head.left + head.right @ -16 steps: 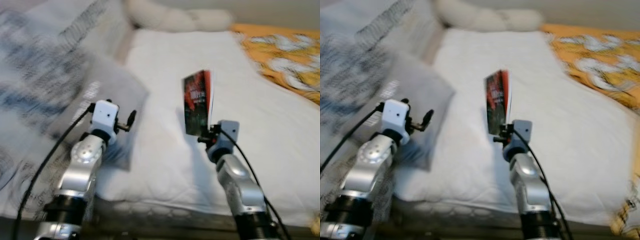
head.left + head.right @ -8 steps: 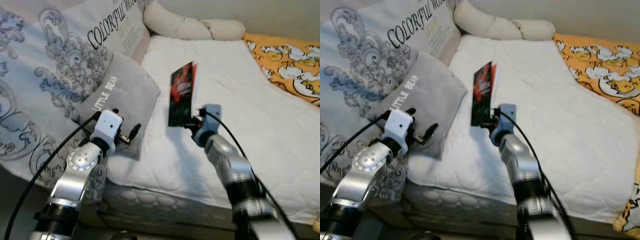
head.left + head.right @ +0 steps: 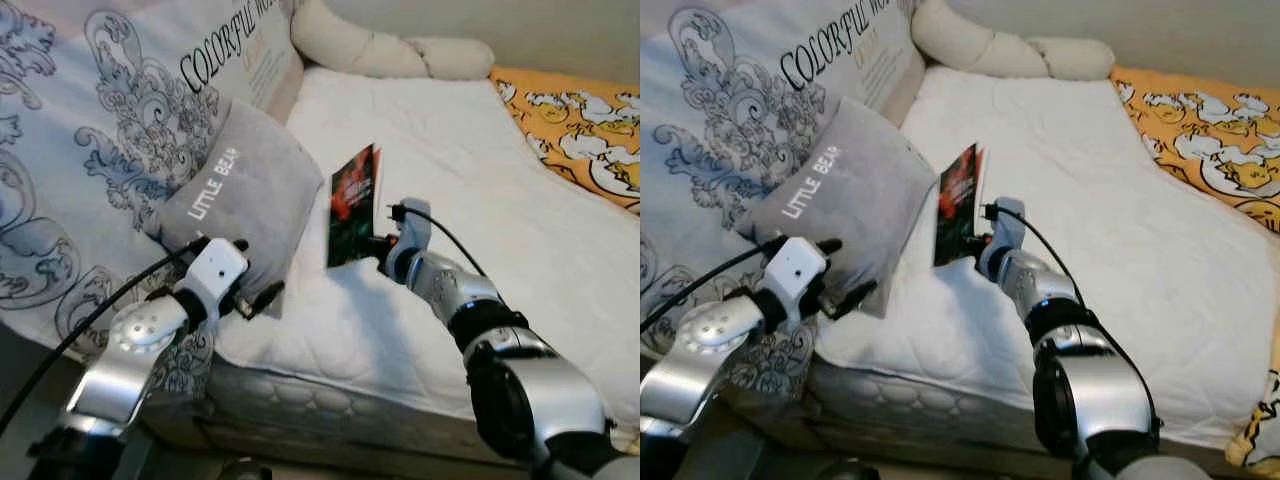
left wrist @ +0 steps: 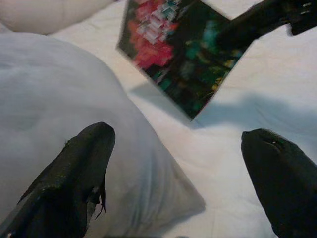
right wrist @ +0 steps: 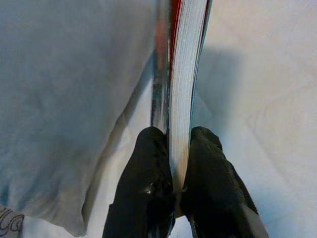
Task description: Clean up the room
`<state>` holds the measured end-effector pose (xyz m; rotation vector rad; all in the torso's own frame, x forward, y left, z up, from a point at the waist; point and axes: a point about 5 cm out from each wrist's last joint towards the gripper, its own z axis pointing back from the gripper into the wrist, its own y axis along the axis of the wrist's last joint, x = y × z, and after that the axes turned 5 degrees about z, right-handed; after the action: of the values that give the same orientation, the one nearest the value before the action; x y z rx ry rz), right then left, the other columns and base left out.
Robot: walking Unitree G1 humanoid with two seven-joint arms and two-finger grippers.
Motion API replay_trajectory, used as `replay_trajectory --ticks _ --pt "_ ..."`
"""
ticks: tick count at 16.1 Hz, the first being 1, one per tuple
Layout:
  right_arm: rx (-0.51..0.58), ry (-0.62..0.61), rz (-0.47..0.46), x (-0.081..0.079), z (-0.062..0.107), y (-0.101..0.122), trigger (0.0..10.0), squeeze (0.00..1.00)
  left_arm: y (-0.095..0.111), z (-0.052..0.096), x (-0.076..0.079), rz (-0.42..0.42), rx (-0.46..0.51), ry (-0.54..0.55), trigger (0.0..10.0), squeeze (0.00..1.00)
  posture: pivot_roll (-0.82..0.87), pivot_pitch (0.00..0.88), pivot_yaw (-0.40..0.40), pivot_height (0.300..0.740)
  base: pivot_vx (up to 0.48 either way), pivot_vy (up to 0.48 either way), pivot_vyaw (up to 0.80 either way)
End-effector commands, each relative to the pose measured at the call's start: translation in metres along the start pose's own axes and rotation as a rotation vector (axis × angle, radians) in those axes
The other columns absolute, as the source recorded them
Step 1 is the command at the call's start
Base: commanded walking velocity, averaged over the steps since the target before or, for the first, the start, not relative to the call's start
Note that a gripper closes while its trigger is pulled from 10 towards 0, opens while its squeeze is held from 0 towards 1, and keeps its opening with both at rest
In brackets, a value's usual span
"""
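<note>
- Our left gripper (image 4: 183, 173) hangs with fingers spread wide and empty beside the grey pillow (image 3: 245, 195), seemingly on standby.
- Our right gripper (image 5: 171, 168) pinches the book (image 3: 352, 205) by its lower edge, upright above the white mattress (image 3: 520, 210), likely for carrying off.
- The book is a thin paperback, its cover dark red and black.

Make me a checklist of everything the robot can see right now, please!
Surface: white bed.
Job's things: book, upright, above the bed, beside the grey pillow.
Clutter: patterned duvet on the left, cream cushion at the far end, orange blanket on the right.
Grippers: right gripper pinches the book's edge; left gripper open, at the grey pillow's corner.
Cables: black cable along the left arm, another looping off the right wrist.
Surroundings: pale wall behind the bed.
</note>
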<state>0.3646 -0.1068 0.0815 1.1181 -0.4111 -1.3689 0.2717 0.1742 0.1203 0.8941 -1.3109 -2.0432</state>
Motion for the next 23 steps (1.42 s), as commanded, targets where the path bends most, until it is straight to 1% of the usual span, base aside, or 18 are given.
replay_trajectory --ticks 1,2,4,5,7,9,10,11,12,13,14,17,20,21,23 --pt "0.033 0.008 -0.021 0.0 0.001 0.012 10.0 0.0 0.003 0.003 0.003 -0.006 -0.001 -0.025 10.0 0.44 0.11 0.0 -0.05 0.74 0.0 0.0 0.0" --pt "-0.003 0.019 -0.045 0.0 0.0 0.007 10.0 0.0 0.001 0.008 0.005 0.0 -0.018 -0.049 10.0 0.44 0.11 0.0 -0.051 0.74 0.0 0.0 0.0" --pt "-0.023 0.039 -0.056 0.0 0.0 0.003 10.0 0.0 0.0 0.014 0.009 0.007 -0.038 -0.078 10.0 0.44 0.12 0.0 -0.052 0.74 0.0 0.0 0.0" --pt "-0.029 0.029 -0.048 0.001 0.0 0.002 10.0 0.0 -0.001 0.015 0.01 0.01 -0.045 -0.088 10.0 0.44 0.13 0.0 -0.052 0.74 0.0 0.0 0.0" --pt "-0.054 -0.025 -0.045 0.011 0.002 -0.004 10.0 0.0 -0.002 0.021 0.016 0.013 -0.078 -0.131 10.0 0.44 0.13 0.0 -0.043 0.74 0.0 0.0 0.0" --pt "-0.066 -0.038 -0.043 0.014 0.003 -0.007 10.0 0.0 -0.002 0.023 0.018 0.012 -0.085 -0.141 10.0 0.44 0.13 0.0 -0.042 0.74 0.0 0.0 0.0" --pt "-0.063 -0.054 -0.043 0.017 0.004 -0.006 10.0 0.75 -0.002 0.024 0.019 0.014 -0.087 -0.145 10.0 0.44 0.14 0.0 -0.042 0.74 0.0 0.0 0.0" --pt "-0.059 -0.059 -0.047 0.019 0.005 -0.006 10.0 0.98 -0.001 0.024 0.019 0.015 -0.088 -0.146 10.0 0.44 0.14 0.0 -0.042 0.74 0.0 0.0 0.0" --pt "-0.043 -0.083 -0.061 0.024 0.007 -0.003 10.0 1.0 -0.001 0.024 0.02 0.021 -0.089 -0.152 10.0 0.44 0.14 0.0 -0.043 0.74 0.0 0.0 0.0" --pt "-0.037 -0.092 -0.067 0.026 0.008 -0.002 10.0 1.0 -0.001 0.024 0.02 0.024 -0.09 -0.154 10.0 0.44 0.14 0.0 -0.043 0.74 0.0 0.0 0.0" --pt "-0.033 -0.117 -0.071 0.032 0.01 -0.002 10.0 1.0 0.0 0.024 0.022 0.042 -0.093 -0.173 10.0 0.44 0.13 0.0 -0.041 0.74 0.0 0.0 0.0" --pt "-0.026 -0.159 -0.074 0.043 0.014 -0.001 10.0 1.0 0.0 0.023 0.028 0.082 -0.103 -0.227 10.0 0.44 0.13 0.0 -0.037 0.74 0.0 0.0 0.0" --pt "-0.017 -0.199 -0.078 0.054 0.019 0.0 10.0 1.0 0.001 0.02 0.029 0.092 -0.094 -0.229 10.0 0.44 0.12 0.0 -0.032 0.74 0.0 0.0 0.0" --pt "-0.01 -0.225 -0.091 0.063 0.024 -0.001 10.0 1.0 0.002 0.017 0.029 0.099 -0.085 -0.23 10.0 0.44 0.11 0.0 -0.03 0.74 0.0 0.0 0.0" --pt "-0.01 -0.227 -0.094 0.07 0.028 -0.003 10.0 1.0 0.002 0.014 0.031 0.108 -0.074 -0.227 10.0 0.44 0.1 0.0 -0.03 0.74 0.0 0.0 0.0"
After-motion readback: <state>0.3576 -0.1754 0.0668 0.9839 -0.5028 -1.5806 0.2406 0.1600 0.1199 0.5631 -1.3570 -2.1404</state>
